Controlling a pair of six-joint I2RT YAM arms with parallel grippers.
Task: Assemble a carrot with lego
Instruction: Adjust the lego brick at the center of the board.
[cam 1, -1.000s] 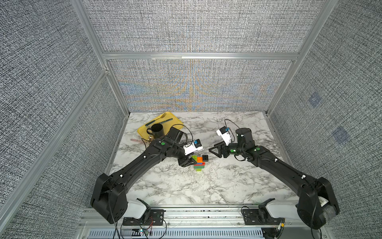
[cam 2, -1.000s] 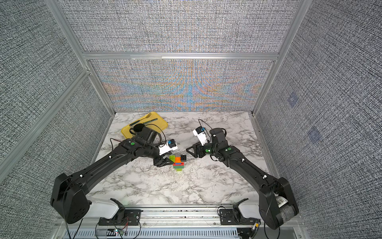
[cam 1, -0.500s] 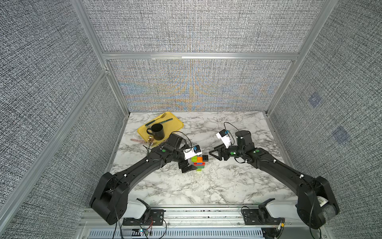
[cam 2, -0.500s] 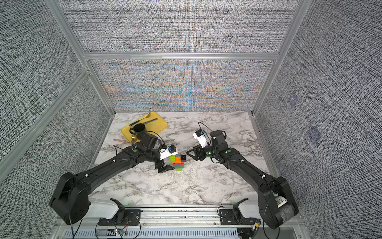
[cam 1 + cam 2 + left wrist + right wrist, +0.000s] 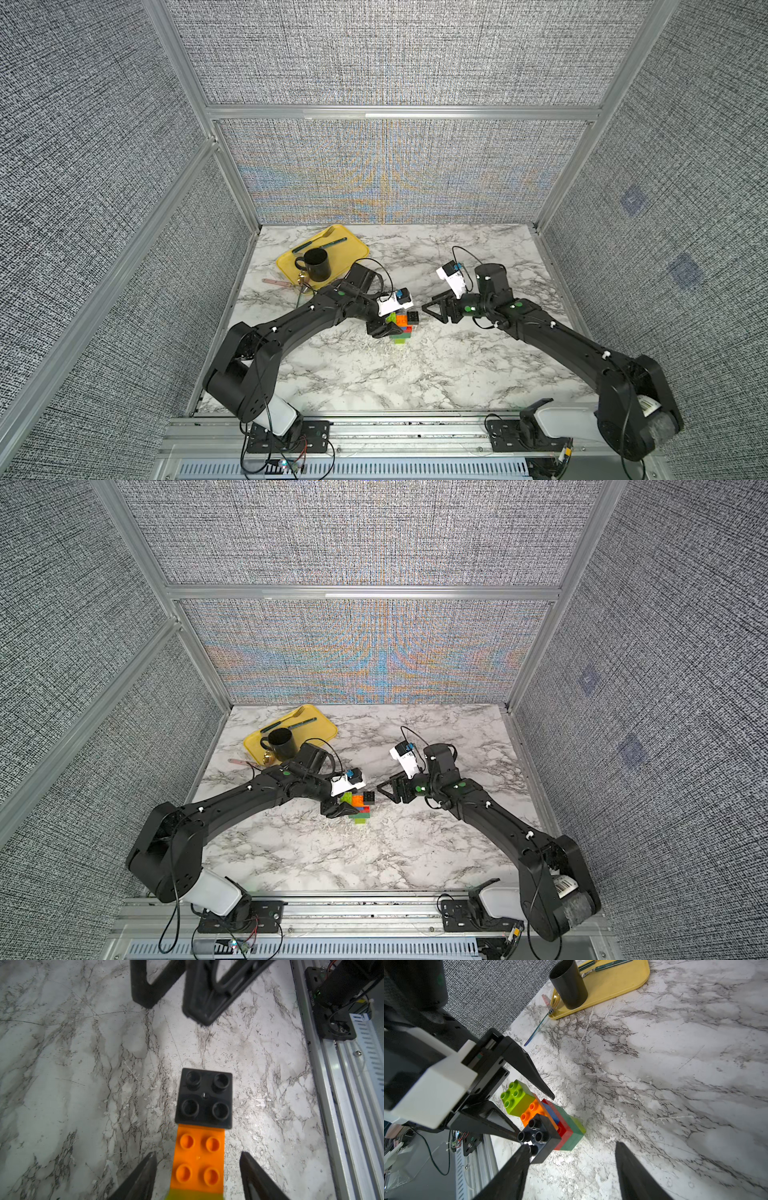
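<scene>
Both my left jaws and right jaws stand open and empty; the left straddle the carrot (image 5: 401, 326), untouched, standing on the bench (image 5: 415, 374) between my arms. Closing off-centre, I judge, could tip it or pop off its black brick (image 5: 204, 1098).

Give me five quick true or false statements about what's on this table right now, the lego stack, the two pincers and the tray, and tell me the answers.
1. The black mug stands on the yellow tray. True.
2. The right pincer holds the black brick. False: it is open beside the stack and grips nothing.
3. The black brick and a lime brick both sit on the orange brick. True.
4. The left pincer is clamped on the orange brick. False: its jaws straddle the brick with a gap on each side.
5. The lego carrot stands on the tray. False: it stands on the marble table.
</scene>
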